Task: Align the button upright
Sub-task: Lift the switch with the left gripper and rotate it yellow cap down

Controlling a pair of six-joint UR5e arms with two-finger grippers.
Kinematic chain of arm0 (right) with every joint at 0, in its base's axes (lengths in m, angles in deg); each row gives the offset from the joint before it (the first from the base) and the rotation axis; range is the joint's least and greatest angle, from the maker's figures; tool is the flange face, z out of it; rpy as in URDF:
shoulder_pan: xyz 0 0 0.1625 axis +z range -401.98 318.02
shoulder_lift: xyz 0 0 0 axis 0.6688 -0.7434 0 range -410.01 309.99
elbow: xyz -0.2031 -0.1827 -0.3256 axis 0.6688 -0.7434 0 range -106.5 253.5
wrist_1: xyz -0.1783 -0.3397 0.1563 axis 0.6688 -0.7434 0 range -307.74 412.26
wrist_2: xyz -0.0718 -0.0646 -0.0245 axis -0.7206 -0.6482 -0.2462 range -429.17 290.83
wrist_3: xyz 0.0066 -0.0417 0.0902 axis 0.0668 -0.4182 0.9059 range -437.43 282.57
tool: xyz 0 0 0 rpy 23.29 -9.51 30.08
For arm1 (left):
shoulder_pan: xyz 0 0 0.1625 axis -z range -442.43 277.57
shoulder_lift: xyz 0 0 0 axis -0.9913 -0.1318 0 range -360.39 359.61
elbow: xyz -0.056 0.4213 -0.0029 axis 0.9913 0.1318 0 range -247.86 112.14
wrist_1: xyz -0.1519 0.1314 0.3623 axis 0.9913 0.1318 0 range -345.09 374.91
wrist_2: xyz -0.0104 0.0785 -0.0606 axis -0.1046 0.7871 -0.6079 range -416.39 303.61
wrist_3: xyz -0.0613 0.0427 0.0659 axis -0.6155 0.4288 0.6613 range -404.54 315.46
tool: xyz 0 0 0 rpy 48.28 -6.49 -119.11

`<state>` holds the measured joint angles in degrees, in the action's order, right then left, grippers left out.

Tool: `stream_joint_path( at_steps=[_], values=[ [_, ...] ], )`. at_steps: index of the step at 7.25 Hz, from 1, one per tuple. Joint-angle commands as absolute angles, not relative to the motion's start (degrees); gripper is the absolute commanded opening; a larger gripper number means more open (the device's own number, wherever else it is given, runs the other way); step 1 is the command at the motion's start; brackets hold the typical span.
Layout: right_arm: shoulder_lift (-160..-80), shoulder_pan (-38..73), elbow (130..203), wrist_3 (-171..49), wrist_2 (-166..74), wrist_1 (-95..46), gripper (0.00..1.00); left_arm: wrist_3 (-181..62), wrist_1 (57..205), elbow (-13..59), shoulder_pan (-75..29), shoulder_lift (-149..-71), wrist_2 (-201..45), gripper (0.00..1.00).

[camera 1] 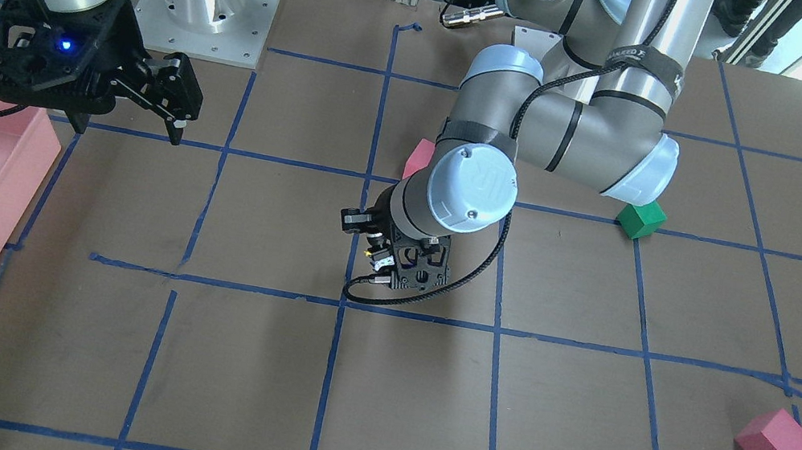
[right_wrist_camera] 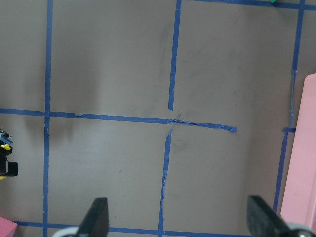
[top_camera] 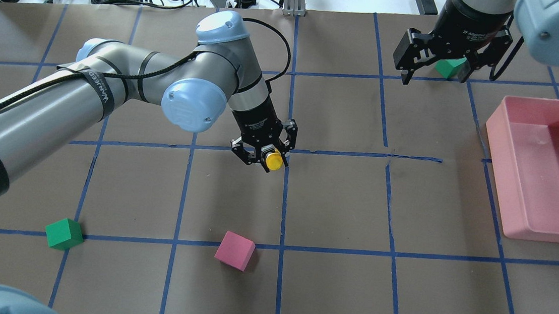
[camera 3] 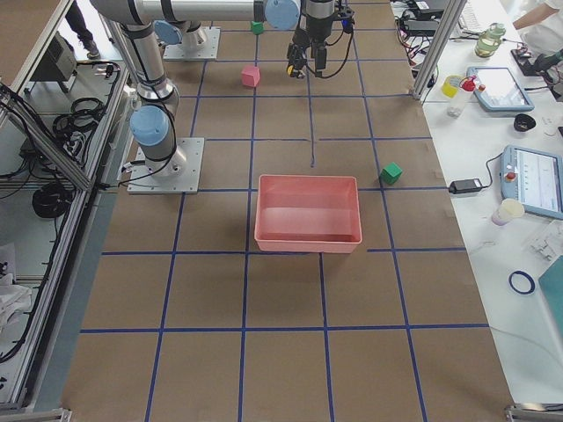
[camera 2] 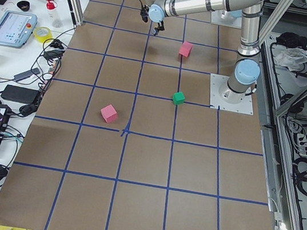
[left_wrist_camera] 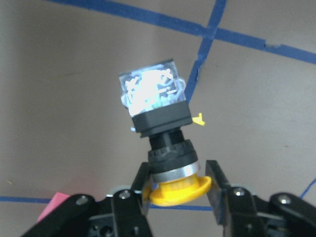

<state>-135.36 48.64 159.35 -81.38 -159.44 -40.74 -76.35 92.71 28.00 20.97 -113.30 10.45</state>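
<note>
My left gripper (top_camera: pixel 264 158) is shut on the button (top_camera: pixel 274 160), a small switch with a round yellow cap. In the left wrist view the fingers (left_wrist_camera: pixel 217 190) clamp the yellow cap, and the black body and whitish base block of the button (left_wrist_camera: pixel 165 128) point away towards the table, slightly tilted. The base does not touch the table. In the front view the left gripper (camera 1: pixel 396 257) hangs over the middle of the table. My right gripper (top_camera: pixel 435 77) is open and empty, high at the far right, and it also shows in the right wrist view (right_wrist_camera: pixel 177 222).
A pink tray (top_camera: pixel 551 236) stands on the right. A pink cube (top_camera: pixel 235 250) and a green cube (top_camera: pixel 64 233) lie near the robot's side. Another green cube (top_camera: pixel 448 67) lies below the right gripper. A second pink cube (camera 1: pixel 775 440) lies far out on the left.
</note>
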Motion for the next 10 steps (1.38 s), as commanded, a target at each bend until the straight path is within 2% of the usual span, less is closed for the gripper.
stream_joint_path(
  at_steps=[1, 6, 10],
  values=[
    [-135.96, 48.64, 159.98, -81.30, -159.35, -40.64, 1.00, -81.36, 95.77, 31.52, 17.16, -113.41, -5.85, 0.00],
    [-136.93, 48.64, 162.00, -81.21, -159.35, -40.64, 1.00, -81.64, 95.94, 38.03, 11.54, -115.70, -20.34, 0.00],
    [-136.93, 48.73, 162.00, -81.30, -159.35, -40.64, 1.00, -79.97, 95.94, 38.31, 10.91, -118.42, -22.88, 0.00]
  ],
)
